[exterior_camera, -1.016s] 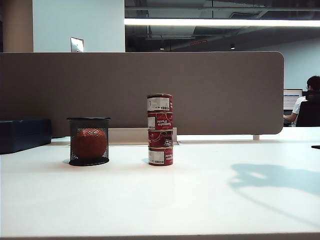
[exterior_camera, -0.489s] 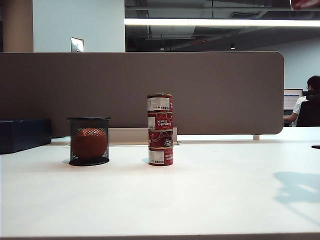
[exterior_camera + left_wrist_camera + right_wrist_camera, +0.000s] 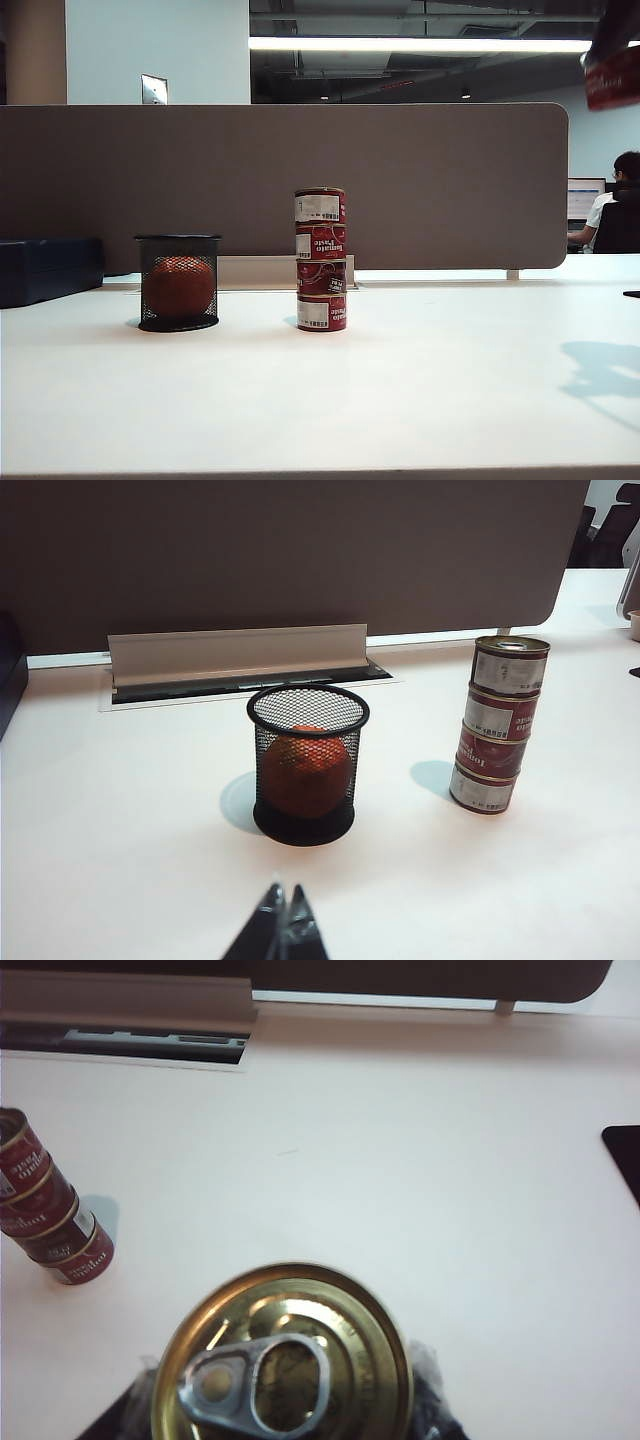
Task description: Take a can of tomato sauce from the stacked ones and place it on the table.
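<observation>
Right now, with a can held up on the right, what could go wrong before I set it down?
1. The right gripper holds the can of tomato sauce high above the table: a slip means a long drop.
2. The stacked ones, four high and narrow, could topple if the arm swings near.
The left gripper, shut, low before the mesh cup, is clear.

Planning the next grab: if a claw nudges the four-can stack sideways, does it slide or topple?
The stack probably topples: four cans high on one narrow base, slightly misaligned. Rigid metal rims likely slip on each other. The smooth white table offers little grip, so a freed can may roll.
</observation>
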### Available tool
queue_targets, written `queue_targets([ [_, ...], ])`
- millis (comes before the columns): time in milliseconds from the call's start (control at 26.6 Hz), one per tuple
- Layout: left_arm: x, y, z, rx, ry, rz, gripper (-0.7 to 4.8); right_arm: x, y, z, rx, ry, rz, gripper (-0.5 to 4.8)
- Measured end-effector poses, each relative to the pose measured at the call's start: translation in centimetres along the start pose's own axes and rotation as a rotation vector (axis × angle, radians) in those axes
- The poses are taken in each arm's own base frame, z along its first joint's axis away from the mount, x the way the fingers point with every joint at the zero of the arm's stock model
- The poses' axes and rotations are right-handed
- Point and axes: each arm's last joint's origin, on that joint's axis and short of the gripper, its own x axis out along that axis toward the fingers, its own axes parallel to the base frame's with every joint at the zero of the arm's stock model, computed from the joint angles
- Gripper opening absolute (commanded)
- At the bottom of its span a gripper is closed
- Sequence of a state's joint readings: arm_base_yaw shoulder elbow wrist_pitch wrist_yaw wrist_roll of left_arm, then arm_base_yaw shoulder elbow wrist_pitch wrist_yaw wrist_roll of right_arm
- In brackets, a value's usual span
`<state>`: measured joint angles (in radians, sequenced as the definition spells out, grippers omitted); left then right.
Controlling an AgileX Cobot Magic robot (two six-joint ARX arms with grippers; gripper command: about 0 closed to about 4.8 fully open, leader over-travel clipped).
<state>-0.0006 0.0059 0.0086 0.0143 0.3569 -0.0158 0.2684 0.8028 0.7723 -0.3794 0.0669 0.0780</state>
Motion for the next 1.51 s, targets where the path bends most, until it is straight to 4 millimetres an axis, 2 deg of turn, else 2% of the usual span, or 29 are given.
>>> queue_targets([
  [226,0.0,0.0,0.0,0.000,0.000,0.000,-0.06,1.7,-0.1,-2.8,0.019,-0.005,0.000,2.59],
  [414,0.0,0.0,0.0,0.000,0.000,0.000,-0.06,3.2,-0.3,-6.0,0.053,-0.028,-0.020,2.59],
  [602,0.0,0.0,0.0,0.000,0.000,0.000,-0.06,4.2,-0.6,-9.4,0.084,0.024,-0.067,2.59],
  [790,0.0,0.0,0.0,0.000,0.000,0.000,-0.06,4.5,-0.8,-11.4,0.095,0.049,-0.071,2.59],
  [1204,0.0,0.0,0.0,0.000,-0.001,0.000,-0.06,4.9,-0.9,-13.4,0.098,0.026,-0.069,2.59],
  [1505,0.0,0.0,0.0,0.000,0.000,0.000,-0.06,6.3,-0.9,-14.5,0.096,0.117,-0.079,2.60],
])
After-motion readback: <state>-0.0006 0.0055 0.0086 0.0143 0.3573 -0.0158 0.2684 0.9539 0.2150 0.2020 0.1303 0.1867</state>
